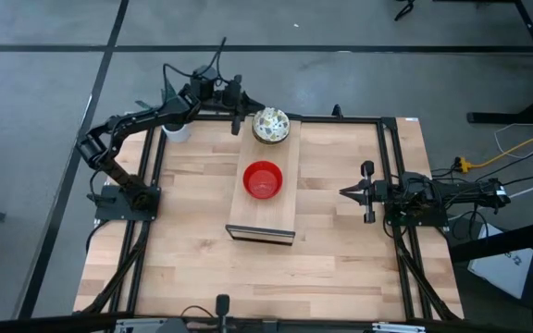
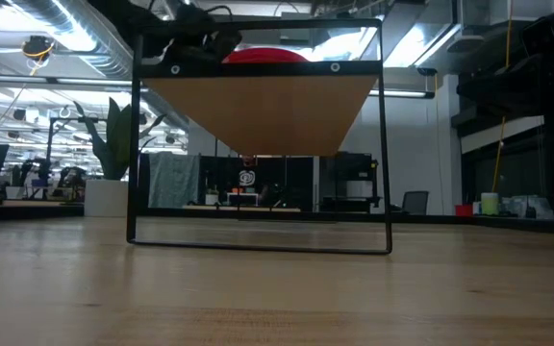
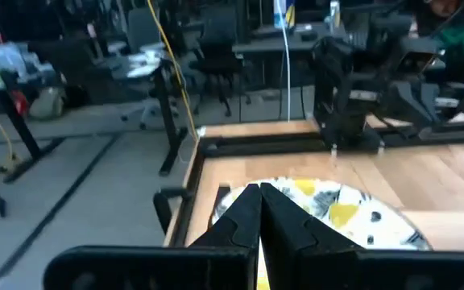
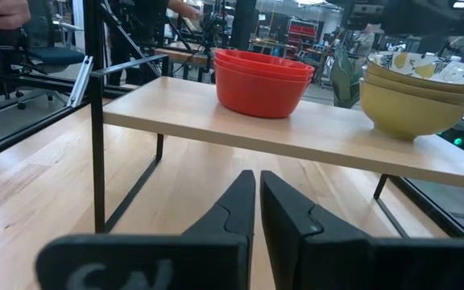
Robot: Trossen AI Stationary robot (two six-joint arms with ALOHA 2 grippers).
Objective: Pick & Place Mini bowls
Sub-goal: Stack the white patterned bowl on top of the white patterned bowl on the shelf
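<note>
Speckled bowls (image 1: 271, 125) stacked at the shelf's (image 1: 248, 222) 12 o'clock end, red stack (image 1: 264, 179) mid-shelf. Left gripper (image 1: 238, 116), fingers pressed together and empty, sits just beside the speckled stack at its 9 o'clock, so nearer by far. Right gripper (image 1: 352, 192), nearly closed on nothing, waits at 3 o'clock.

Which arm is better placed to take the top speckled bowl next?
Probably the left: the left gripper, shut, sits beside the stacked cream speckled bowls on the raised wooden shelf. The right gripper waits farther away.
</note>
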